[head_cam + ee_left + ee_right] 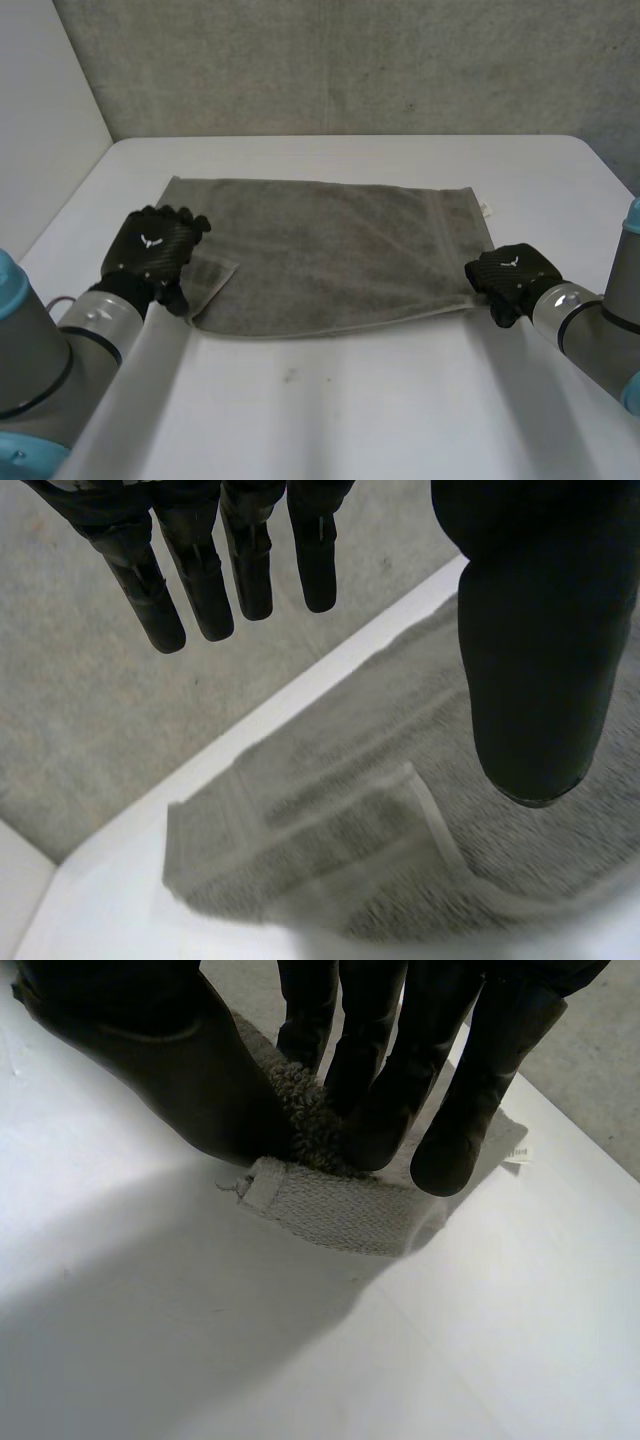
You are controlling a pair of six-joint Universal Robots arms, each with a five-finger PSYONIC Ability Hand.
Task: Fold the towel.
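The grey towel (330, 250) lay spread across the white table (350, 400); the right hand (512, 275) pinched its near right corner, while the left hand (150, 250) hovered spread-fingered over the near left corner.

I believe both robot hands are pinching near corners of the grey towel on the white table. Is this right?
Only the right robot hand pinches a near corner of the grey towel. The left wrist view shows the left robot hand open above its corner, holding nothing.
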